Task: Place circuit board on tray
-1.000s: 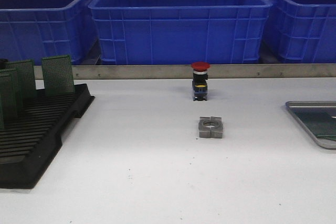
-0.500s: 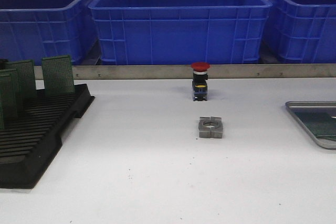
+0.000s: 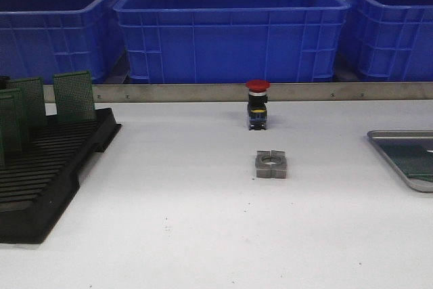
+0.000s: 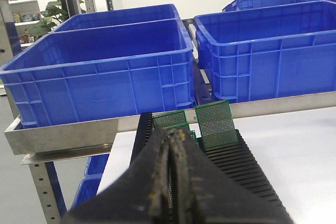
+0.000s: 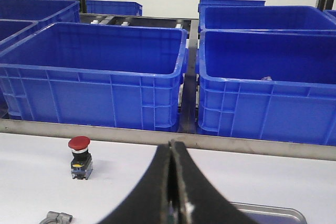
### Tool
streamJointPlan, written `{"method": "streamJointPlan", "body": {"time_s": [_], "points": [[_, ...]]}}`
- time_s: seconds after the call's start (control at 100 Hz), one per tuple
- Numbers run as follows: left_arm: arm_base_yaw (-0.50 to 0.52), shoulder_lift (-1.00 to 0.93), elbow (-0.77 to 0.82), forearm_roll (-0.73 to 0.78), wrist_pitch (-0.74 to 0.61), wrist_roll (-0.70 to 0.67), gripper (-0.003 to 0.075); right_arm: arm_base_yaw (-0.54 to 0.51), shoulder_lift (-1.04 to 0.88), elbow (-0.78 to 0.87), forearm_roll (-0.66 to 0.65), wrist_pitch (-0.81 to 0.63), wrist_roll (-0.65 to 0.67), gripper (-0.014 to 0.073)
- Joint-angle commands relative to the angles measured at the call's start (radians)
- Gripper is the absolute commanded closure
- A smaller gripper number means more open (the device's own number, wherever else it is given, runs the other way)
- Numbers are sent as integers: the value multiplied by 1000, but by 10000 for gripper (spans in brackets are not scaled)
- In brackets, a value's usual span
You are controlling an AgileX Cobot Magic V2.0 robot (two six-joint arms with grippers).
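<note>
Left wrist view: left gripper [image 4: 170, 182] is clenched empty; open up, grab the upright circuit board [image 4: 215, 124] at 12 o'clock by its top edge.

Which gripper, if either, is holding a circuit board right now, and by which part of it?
Neither. The left gripper and right gripper are both shut with nothing between the fingers. The circuit boards stand in the rack, apart from both.
</note>
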Motion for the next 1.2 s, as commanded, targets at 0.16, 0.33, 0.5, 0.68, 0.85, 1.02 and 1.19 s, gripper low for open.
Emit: {"method": "streamJointPlan", "body": {"time_s": [0.16, 0.33, 0.5, 0.68, 0.85, 1.02, 1.19], "points": [[5, -33, 38, -3, -84, -10, 739, 2, 4, -26, 2, -32, -8, 661], [5, -33, 38, -3, -84, -10, 739, 2, 4, -26, 2, -32, -8, 661], [5, -33, 38, -3, -84, -10, 739, 2, 4, -26, 2, -33, -8, 661], [5, -33, 38, -3, -84, -10, 739, 2, 4, -26, -4, -16, -7, 661], [5, -33, 38, -3, -84, -10, 739, 1, 1, -26, -215, 22, 166, 661], [5, -33, 38, -3, -84, -10, 739, 0, 1, -26, -645, 27, 573, 661], [5, -33, 38, -3, -84, -10, 739, 0, 1, -26, -981, 27, 909, 661]]}}
